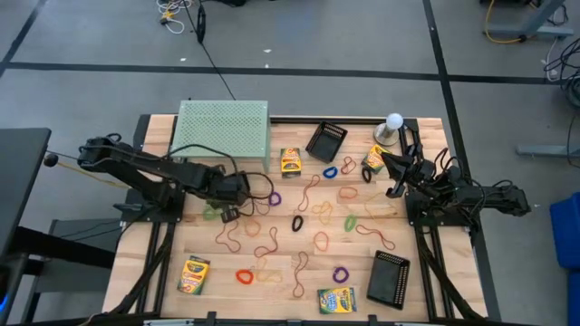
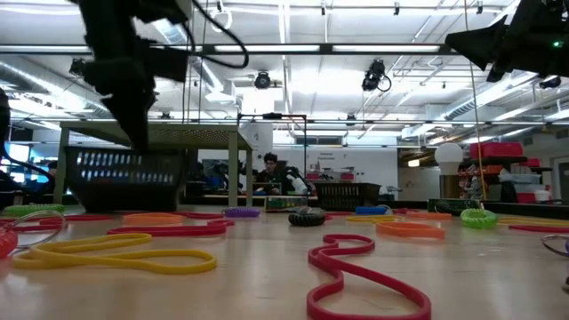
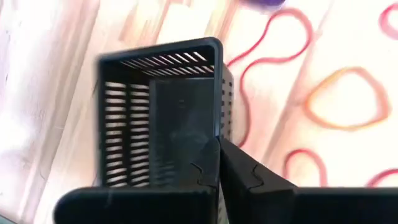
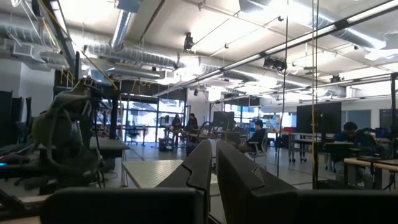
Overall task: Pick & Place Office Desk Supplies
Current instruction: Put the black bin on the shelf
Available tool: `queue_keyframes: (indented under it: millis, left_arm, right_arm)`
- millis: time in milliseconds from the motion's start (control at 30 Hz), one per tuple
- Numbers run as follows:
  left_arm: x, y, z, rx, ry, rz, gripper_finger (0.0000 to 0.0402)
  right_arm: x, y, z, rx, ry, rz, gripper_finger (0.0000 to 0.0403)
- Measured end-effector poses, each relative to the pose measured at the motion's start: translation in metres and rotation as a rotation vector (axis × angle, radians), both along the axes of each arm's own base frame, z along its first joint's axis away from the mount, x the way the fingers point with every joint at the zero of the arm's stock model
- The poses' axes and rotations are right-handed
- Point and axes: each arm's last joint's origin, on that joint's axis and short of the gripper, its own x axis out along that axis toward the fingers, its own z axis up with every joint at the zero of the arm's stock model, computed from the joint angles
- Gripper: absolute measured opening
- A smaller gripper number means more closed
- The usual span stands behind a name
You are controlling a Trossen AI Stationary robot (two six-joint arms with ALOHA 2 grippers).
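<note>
My left gripper (image 3: 219, 163) is shut on a small black mesh tray (image 3: 158, 112). In the low view this tray (image 2: 124, 178) shows below the left arm, at the table's left middle (image 1: 227, 214). My right gripper (image 4: 214, 177) stands at the right side, raised, pointing up into the room, shut on nothing. Two more mesh trays lie flat on the table, one at the far middle (image 1: 326, 140) and one at the near right (image 1: 390, 277). Several crayon boxes (image 1: 290, 161) and many coloured rubber bands (image 1: 319, 211) lie flat on the wood. My left gripper pinches one side wall of the tray at its upper rim (image 3: 217, 134), one finger inside the tray and one outside. The fingers come steeply from above. The tray hangs below them, open side up. Whether its bottom is clear of the table I cannot tell.
A pale green perforated stand (image 1: 222, 131) fills the far left. A white globe on a grey base (image 1: 392, 127) stands at the far right, close behind the right arm. Crayon boxes lie near the front edge (image 1: 194, 274) (image 1: 335, 299). People sit at desks beyond the table.
</note>
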Motion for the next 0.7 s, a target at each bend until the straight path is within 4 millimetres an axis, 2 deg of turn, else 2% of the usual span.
queue_keyframes:
  millis: [233,467,700]
  left_arm:
    - [0.008,-0.011,0.025,-0.138,-0.103,0.155,0.0005]
    - [0.001,-0.029,0.023,-0.202,-0.179,0.437,0.0004]
    - [-0.012,-0.03,0.022,-0.135,-0.114,0.529,0.0003]
  right_arm:
    - [0.0,0.0,0.0,-0.002,0.0,-0.002,0.0034]
    - [0.0,0.0,0.0,-0.005,0.001,-0.003,0.0034]
    - [0.0,0.0,0.0,-0.005,-0.003,-0.003,0.0034]
